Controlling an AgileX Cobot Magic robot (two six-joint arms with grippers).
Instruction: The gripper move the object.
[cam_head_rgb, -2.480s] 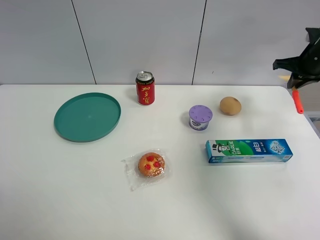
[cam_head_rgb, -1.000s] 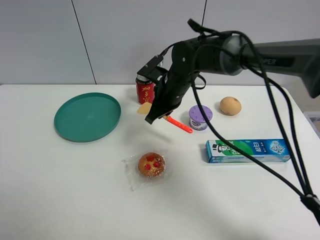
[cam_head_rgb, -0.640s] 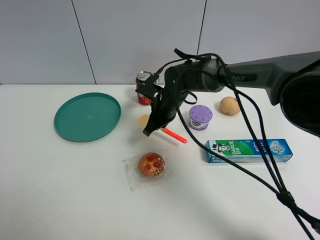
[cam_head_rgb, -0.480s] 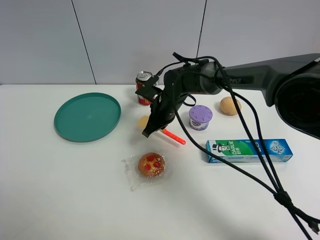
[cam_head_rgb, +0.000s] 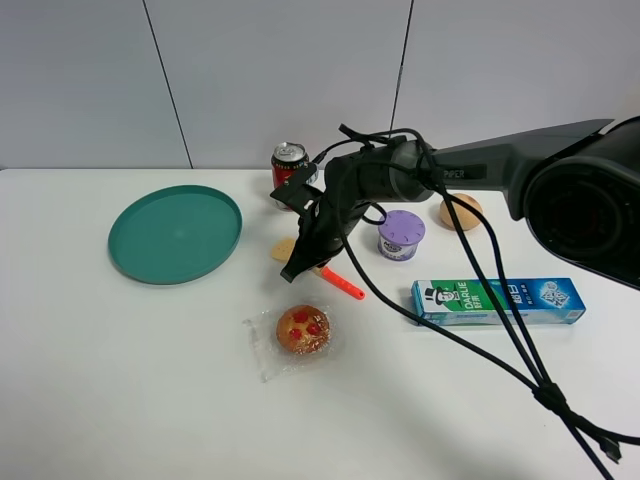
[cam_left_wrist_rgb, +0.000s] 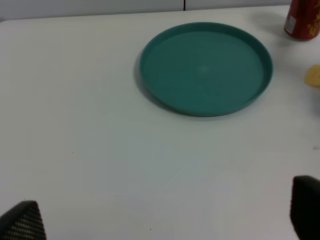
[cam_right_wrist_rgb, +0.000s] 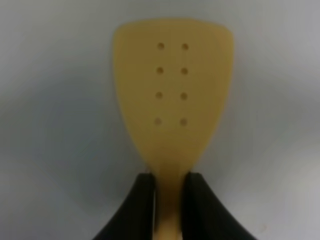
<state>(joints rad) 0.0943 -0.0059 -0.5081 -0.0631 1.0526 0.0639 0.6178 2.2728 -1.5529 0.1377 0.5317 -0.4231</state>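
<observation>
The spatula (cam_head_rgb: 340, 283) has a pale tan perforated blade (cam_right_wrist_rgb: 172, 95) and an orange-red handle. My right gripper (cam_head_rgb: 303, 262) is shut on its neck and holds it low over the table between the red can and the wrapped muffin. In the right wrist view the black fingertips (cam_right_wrist_rgb: 142, 210) pinch the neck just below the blade. My left gripper (cam_left_wrist_rgb: 165, 220) is open and empty over bare table, with only its fingertips (cam_left_wrist_rgb: 22, 222) at the frame edge, near the green plate (cam_left_wrist_rgb: 205, 67).
A green plate (cam_head_rgb: 175, 232) lies at the left. A red can (cam_head_rgb: 290, 172), a purple cup (cam_head_rgb: 401, 234) and a brown egg (cam_head_rgb: 462, 210) stand at the back. A wrapped muffin (cam_head_rgb: 301, 330) and a toothpaste box (cam_head_rgb: 497, 300) lie nearer the front.
My right arm came in from the far right with the spatula, then lowered it down and slightly left toward the table. Nothing else moved.
</observation>
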